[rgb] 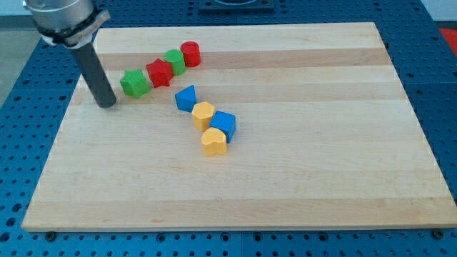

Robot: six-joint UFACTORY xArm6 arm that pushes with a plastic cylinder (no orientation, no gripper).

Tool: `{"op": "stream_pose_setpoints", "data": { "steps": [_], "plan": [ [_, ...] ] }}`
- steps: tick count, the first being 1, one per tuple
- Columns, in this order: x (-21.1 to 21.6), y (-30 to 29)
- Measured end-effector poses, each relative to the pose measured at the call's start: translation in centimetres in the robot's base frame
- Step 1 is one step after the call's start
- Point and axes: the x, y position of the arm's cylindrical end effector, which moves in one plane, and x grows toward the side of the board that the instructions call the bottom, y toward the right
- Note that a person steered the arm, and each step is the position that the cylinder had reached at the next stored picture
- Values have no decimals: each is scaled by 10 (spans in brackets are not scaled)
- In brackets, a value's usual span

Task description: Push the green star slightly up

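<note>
Camera view: my tip (106,104) just left of green star (133,83), red star (160,73) adjoining.

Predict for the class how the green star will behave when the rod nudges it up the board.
The green star looks squat and flat-based, so it would probably slide, not tip or roll. It seems to touch the red star, which may get shoved too. My tip sits at its left, slightly lower, so an off-centre push might spin it.

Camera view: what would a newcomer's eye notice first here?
First, the dark rod at the view's upper left, with my tip just left of the green star. Then the diagonal row rising from it: red star, green block, red cylinder. Below, blue and yellow blocks cluster near the wooden board's middle.
</note>
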Motion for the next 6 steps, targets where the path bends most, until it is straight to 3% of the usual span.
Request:
{"op": "stream_pose_setpoints", "data": {
  "steps": [2,5,6],
  "plan": [
    [-9,42],
    [-84,42],
    [-81,39]
  ]
}}
